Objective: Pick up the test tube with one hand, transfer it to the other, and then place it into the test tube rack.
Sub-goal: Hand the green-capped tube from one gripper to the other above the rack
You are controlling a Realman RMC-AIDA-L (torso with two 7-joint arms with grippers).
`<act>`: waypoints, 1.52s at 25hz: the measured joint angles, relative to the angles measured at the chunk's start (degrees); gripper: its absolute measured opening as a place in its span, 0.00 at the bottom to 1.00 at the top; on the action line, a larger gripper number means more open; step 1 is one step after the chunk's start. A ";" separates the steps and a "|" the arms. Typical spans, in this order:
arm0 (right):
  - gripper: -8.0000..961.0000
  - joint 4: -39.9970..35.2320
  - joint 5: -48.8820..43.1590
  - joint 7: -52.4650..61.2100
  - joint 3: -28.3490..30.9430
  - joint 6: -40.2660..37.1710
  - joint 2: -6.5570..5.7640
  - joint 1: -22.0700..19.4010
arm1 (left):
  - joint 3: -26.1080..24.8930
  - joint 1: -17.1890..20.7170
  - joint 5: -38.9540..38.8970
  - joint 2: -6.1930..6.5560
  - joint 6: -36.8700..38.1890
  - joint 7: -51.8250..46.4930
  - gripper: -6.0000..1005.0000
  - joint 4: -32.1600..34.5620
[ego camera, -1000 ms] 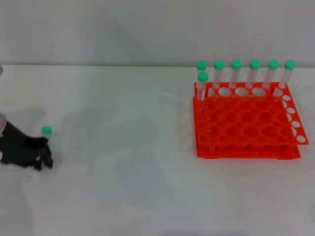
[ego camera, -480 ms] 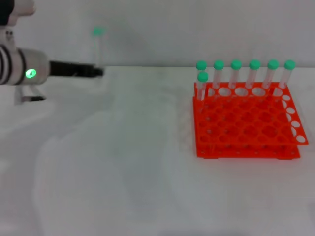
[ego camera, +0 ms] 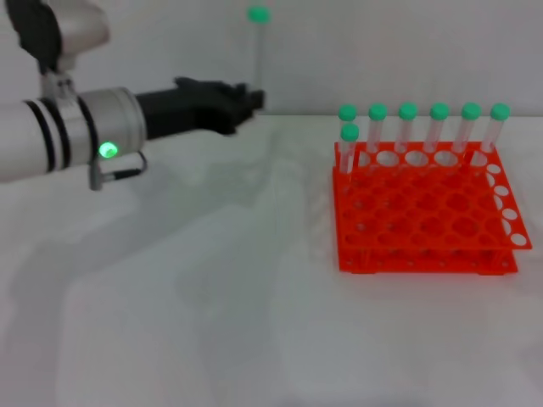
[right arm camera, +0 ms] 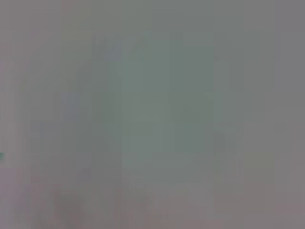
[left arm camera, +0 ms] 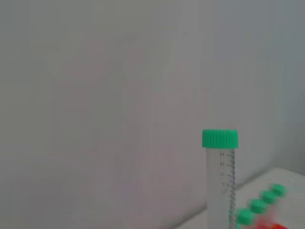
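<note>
My left gripper [ego camera: 253, 100], black and forked on a silver-white arm with a green light ring, is raised high over the table's left half, shut on the lower end of the test tube [ego camera: 259, 51]. The tube stands upright, green cap on top, and shows close up in the left wrist view [left arm camera: 220, 179]. The orange-red test tube rack [ego camera: 424, 212] stands on the table to the right, apart from the gripper. My right gripper is out of view; the right wrist view is a plain grey blur.
Several green-capped tubes [ego camera: 408, 127] stand upright along the rack's far row, with one more [ego camera: 349, 148] just in front at its left end. Their caps [left arm camera: 259, 206] also show in the left wrist view. A pale wall rises behind the white table [ego camera: 212, 297].
My left arm has lifted the tube from near the table's left edge and carried it up and rightward toward the rack. The rack and its tubes have not moved.
</note>
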 joint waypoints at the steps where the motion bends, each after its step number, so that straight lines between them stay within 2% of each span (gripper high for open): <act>1: 0.88 -0.06 -1.06 1.63 -0.16 -1.68 -0.55 0.26 | 1.94 0.50 -1.80 0.00 0.05 1.39 0.21 0.08; 2: 0.88 -0.14 -3.42 4.47 -0.26 -4.73 -1.37 1.21 | 3.75 1.02 -3.61 -0.01 0.15 2.81 0.21 0.07; 3: 0.88 -0.14 -3.42 4.47 -0.26 -4.73 -1.37 1.21 | 5.32 1.57 -5.71 -0.01 0.50 4.49 0.21 -0.04; 7: 0.88 -0.21 -8.17 9.93 -0.68 -10.51 -3.05 3.76 | 9.60 3.35 -11.30 -0.03 3.94 10.03 0.21 -0.25; 13: 0.88 -0.39 -12.46 13.69 -1.68 -16.63 -3.62 6.99 | 13.42 5.02 -14.09 -0.20 9.41 15.89 0.22 -0.39; 16: 0.88 -0.80 -13.00 15.16 -3.83 -18.06 -3.63 8.21 | 17.18 5.50 -15.30 -0.34 10.06 18.62 0.22 -0.41; 24: 0.88 -1.01 -13.14 16.49 -9.40 -19.94 -2.21 11.21 | 24.12 5.34 -17.34 -0.47 9.37 21.05 0.22 -0.55; 27: 0.88 -1.17 -13.15 16.75 -11.90 -19.89 -1.23 12.67 | 25.67 4.74 -17.78 -0.58 8.90 21.10 0.22 -0.92; 33: 0.88 -1.78 -13.47 16.44 -12.71 -19.18 0.61 14.38 | 30.06 4.25 -19.67 -0.63 5.72 21.56 0.23 -0.86; 38: 0.88 -1.99 -13.72 16.38 -13.75 -18.10 1.29 15.31 | 31.36 4.17 -20.36 -0.61 4.96 21.86 0.23 -0.68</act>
